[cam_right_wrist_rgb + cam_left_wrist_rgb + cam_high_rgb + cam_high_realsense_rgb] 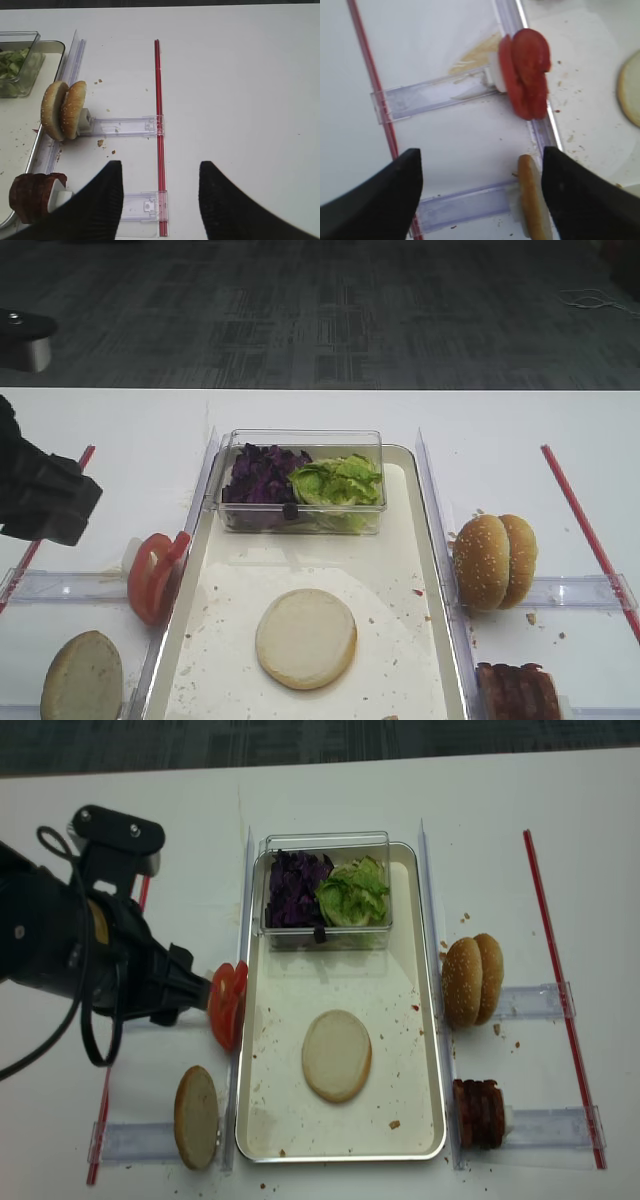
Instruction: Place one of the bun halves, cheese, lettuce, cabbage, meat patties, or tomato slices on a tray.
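The white table (330, 795) fills both high views, its far edge meeting dark carpet (320, 310) across the top of the first; the tray (425, 1020) lies in the middle, its long rims flanked by clear plastic rails, with bare floor open around one plain bun half (337, 1056) lying flat at centre and near the front edge; a second plain bun half (196, 1116) stands on edge outside the lower-left corner; a clear box (328, 890) sits at the tray's upper end, cabbage (295, 888) on its left, lettuce (352, 890) on its right; sesame buns (472, 979) stand right of the tray, meat patties (478, 1114) below them; tomato slices (227, 1004) stand upright against the left rim; the left gripper (480, 192) hangs over them, jaws wide apart with nothing between; the right gripper (160, 200) likewise gapes, holding nothing, over open table beside a red strip (159, 135).
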You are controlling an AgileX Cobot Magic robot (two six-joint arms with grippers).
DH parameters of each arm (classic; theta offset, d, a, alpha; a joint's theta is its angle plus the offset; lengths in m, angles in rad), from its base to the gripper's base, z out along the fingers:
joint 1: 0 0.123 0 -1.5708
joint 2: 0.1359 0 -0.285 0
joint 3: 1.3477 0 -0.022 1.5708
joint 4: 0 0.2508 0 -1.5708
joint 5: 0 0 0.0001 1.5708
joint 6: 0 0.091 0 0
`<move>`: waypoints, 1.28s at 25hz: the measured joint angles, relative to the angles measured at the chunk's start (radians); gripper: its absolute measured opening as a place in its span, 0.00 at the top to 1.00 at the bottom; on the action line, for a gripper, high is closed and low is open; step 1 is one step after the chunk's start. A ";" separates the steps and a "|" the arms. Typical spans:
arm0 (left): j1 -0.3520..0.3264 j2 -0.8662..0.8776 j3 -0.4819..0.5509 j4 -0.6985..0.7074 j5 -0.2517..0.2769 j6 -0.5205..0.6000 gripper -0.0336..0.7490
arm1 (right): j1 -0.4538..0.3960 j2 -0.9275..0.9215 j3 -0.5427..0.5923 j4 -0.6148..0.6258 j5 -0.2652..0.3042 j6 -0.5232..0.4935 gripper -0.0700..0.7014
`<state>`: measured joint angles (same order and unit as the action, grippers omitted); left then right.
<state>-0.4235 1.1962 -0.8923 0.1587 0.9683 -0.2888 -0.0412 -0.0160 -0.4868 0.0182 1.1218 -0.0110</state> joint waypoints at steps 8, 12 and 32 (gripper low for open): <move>0.250 0.000 0.000 0.020 0.040 0.020 0.32 | 0.000 0.000 0.000 0.000 0.000 0.000 0.39; 0.344 0.000 0.000 0.014 0.052 0.073 0.32 | 0.000 0.000 0.000 0.000 0.000 0.000 0.39; 0.364 -0.269 0.096 -0.038 0.177 0.093 0.33 | 0.000 0.000 0.000 0.000 0.000 0.000 0.39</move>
<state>-0.0600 0.9268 -0.7965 0.1205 1.1450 -0.1956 -0.0412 -0.0160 -0.4868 0.0182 1.1218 -0.0110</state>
